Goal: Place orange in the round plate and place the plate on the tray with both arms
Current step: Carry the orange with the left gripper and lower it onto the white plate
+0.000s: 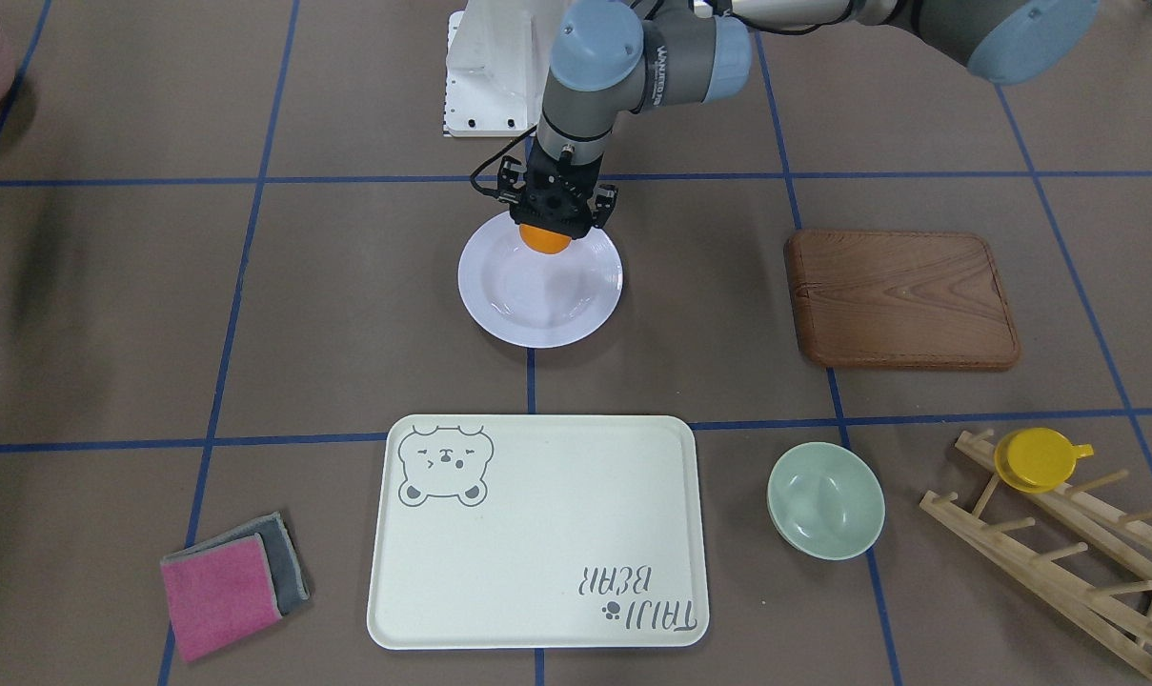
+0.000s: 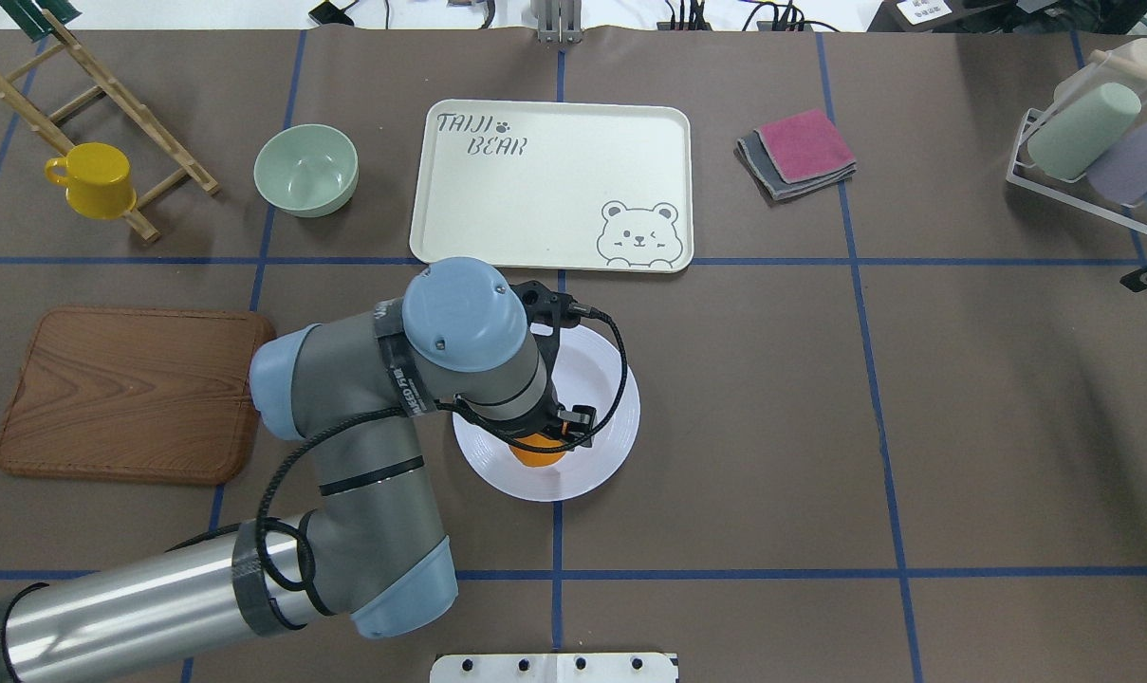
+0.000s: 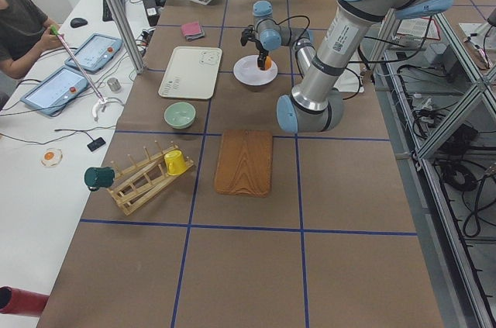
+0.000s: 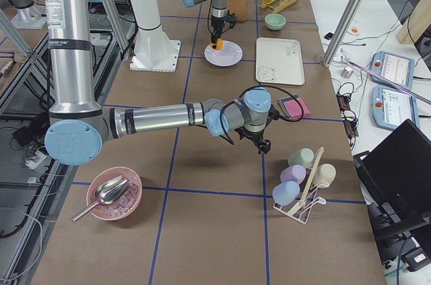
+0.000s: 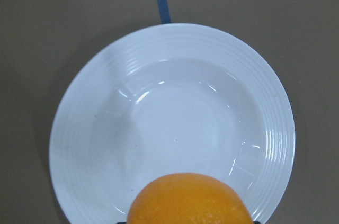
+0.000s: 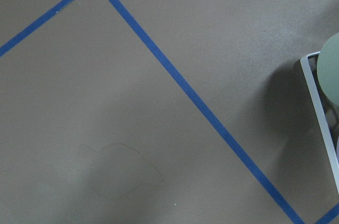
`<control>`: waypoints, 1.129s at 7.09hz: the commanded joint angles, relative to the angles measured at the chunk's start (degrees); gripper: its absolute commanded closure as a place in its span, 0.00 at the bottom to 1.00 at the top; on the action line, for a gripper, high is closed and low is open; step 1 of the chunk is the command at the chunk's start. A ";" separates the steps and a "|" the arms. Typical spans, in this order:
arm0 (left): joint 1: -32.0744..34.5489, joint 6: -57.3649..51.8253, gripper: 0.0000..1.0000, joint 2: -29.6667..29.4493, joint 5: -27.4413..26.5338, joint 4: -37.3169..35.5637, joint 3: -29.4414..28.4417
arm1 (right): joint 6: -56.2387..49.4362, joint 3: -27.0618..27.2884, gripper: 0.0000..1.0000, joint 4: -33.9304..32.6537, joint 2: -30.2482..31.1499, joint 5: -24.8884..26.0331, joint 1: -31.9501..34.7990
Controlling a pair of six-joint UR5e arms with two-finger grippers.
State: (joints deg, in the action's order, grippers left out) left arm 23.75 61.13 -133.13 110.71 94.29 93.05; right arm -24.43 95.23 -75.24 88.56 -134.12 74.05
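orange [image 1: 545,242]: pinched between the left fingers [image 1: 576,224], hanging over the robot-side rim of the plate [image 1: 537,307]; whether it touches the plate cannot be told.
left fingers: pointing straight down, closed on the orange's sides.
left arm [image 2: 364,427]: comes in from the robot's edge of the desk [image 1: 252,314], with its wrist over the plate.
plate: flat at about mid-desk, on a blue tape line.
tray [image 1: 537,534]: flat, beyond the plate toward the operators' edge and apart from it; the bear drawing is at a robot-side corner.
right arm [image 4: 161,118]: stretched low toward the desk's right end.
right fingers [image 4: 261,145]: over bare desk near the cup rack [image 4: 303,184]; spread open.
bowl [image 1: 826,500]: pale green, near the tray's left short side.
board [image 1: 904,300]: wooden, toward the desk's left end.
cloths [image 1: 232,581]: pink on grey, near the tray's right short side.
yellow cup [image 1: 1038,459]: on a wooden rack [image 1: 1061,562] at the far left corner.
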 commanded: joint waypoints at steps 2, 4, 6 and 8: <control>-0.81 0.04 1.00 -2.83 -1.37 5.11 -8.06 | 0.00 -0.13 0.00 0.00 -0.06 0.00 -0.22; -0.72 -0.04 1.00 -2.92 -2.59 5.02 -7.97 | 0.00 -0.22 0.00 0.00 -0.14 0.00 -0.31; -0.54 -2.48 0.01 -2.66 -4.43 4.85 -7.45 | 0.00 -0.22 0.00 0.00 -0.14 0.00 -0.48; 4.86 -5.21 0.00 -0.83 -1.92 2.50 -1.51 | 0.00 0.04 0.00 -0.08 -0.93 0.09 -0.49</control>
State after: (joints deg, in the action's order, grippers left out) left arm 25.01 58.09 -135.33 107.09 98.49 87.47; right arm -24.43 95.05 -75.25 87.97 -134.06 73.60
